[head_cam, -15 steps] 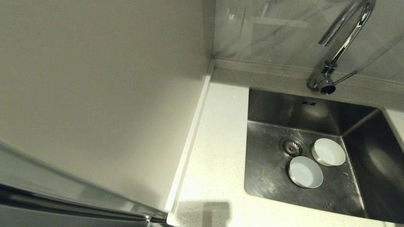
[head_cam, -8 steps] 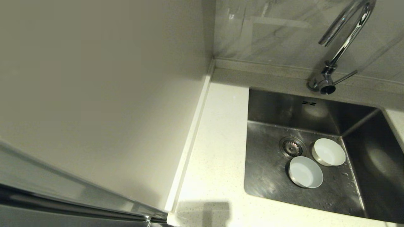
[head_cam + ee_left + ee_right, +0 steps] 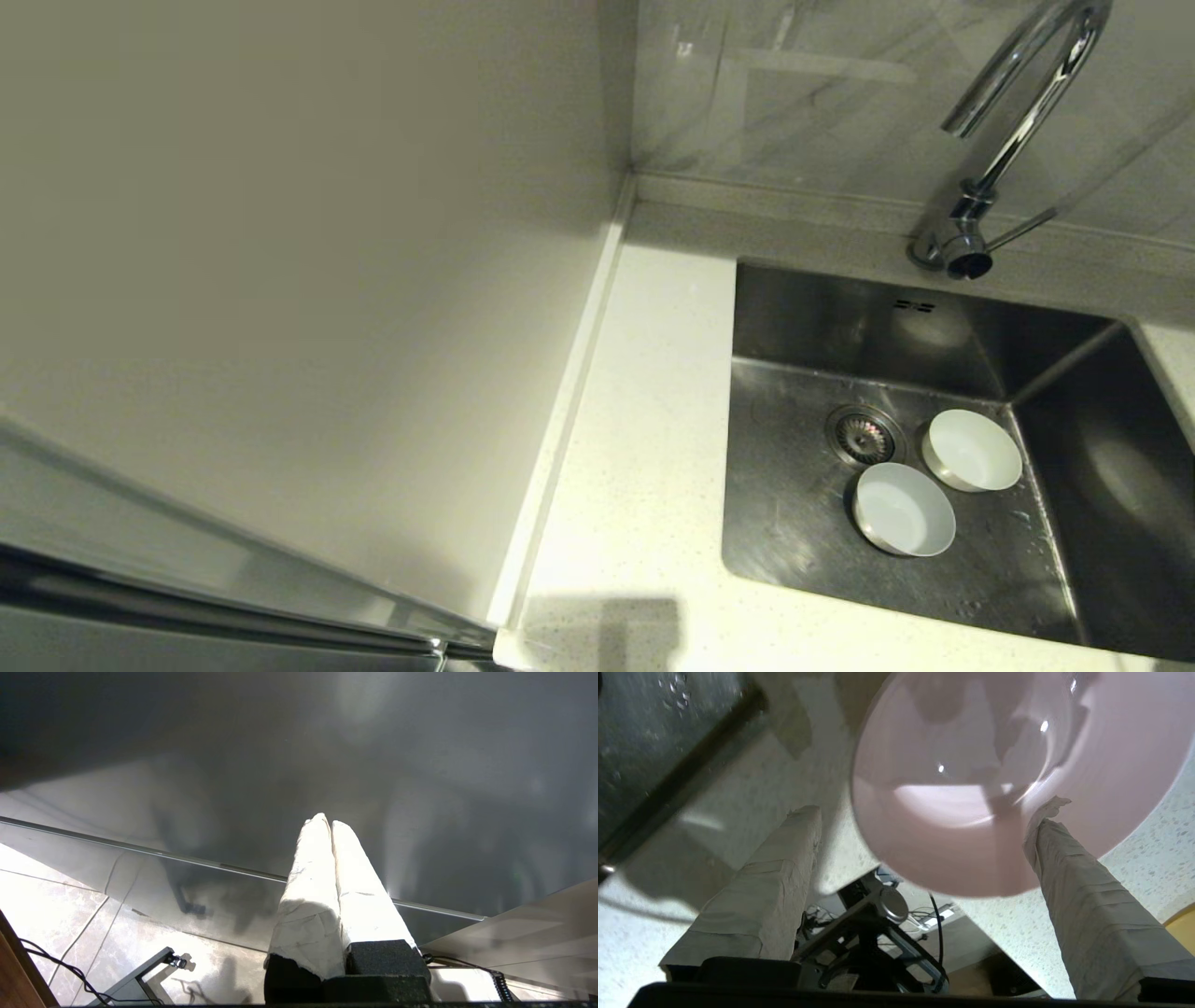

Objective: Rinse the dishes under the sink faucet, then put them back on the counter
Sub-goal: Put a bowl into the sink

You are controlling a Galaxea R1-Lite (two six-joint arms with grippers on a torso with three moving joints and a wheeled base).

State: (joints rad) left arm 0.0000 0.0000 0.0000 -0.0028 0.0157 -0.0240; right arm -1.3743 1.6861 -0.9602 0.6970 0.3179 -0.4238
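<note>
A white bowl point(image 3: 971, 450) and a pale blue bowl point(image 3: 904, 509) stand upright side by side on the floor of the sink point(image 3: 794, 523), just right of the drain point(image 3: 864, 436). The faucet point(image 3: 1018, 121) arches over the sink's back edge. Neither arm shows in the head view. In the right wrist view a pale pink bowl point(image 3: 994, 779) rests on the speckled counter point(image 3: 1134, 868). My right gripper point(image 3: 924, 812) is open around its near rim, one fingertip point(image 3: 1048, 812) against the bowl and the other finger point(image 3: 784, 858) clear of it. My left gripper point(image 3: 325, 820) is shut and empty.
A plain cream wall panel point(image 3: 280, 280) rises left of the counter strip point(image 3: 635, 420). The sink's dark edge point(image 3: 677, 779) runs close to the pink bowl. The counter's front edge point(image 3: 1008, 933) lies just under my right fingers. My left arm is held high over a tiled floor point(image 3: 60, 905).
</note>
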